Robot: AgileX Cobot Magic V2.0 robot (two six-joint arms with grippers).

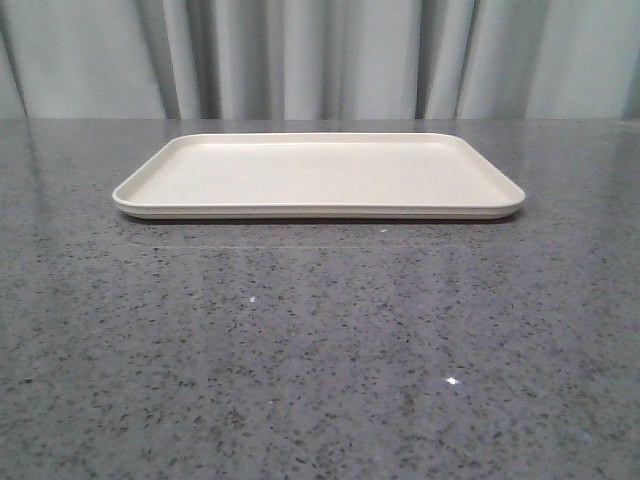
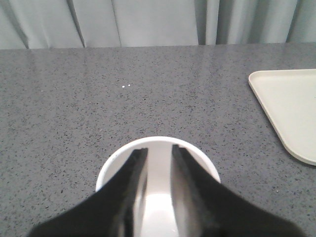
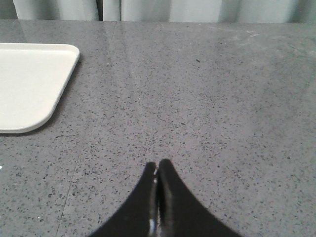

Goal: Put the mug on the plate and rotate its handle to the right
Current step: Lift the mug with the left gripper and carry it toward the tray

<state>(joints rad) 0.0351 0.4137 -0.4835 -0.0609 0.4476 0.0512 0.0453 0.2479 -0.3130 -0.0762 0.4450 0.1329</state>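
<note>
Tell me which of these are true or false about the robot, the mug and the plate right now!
1. The plate has nothing on it. True.
2. The mug is already sitting on the plate. False: the left wrist view shows it on the grey table, apart from the plate.
3. The left end effector has its fingers over the mug's open top. True.
4. The right end effector is wide open. False: its fingertips are pressed together, holding nothing.
5. The front view shows the mug. False: only the plate, table and curtain show there.
</note>
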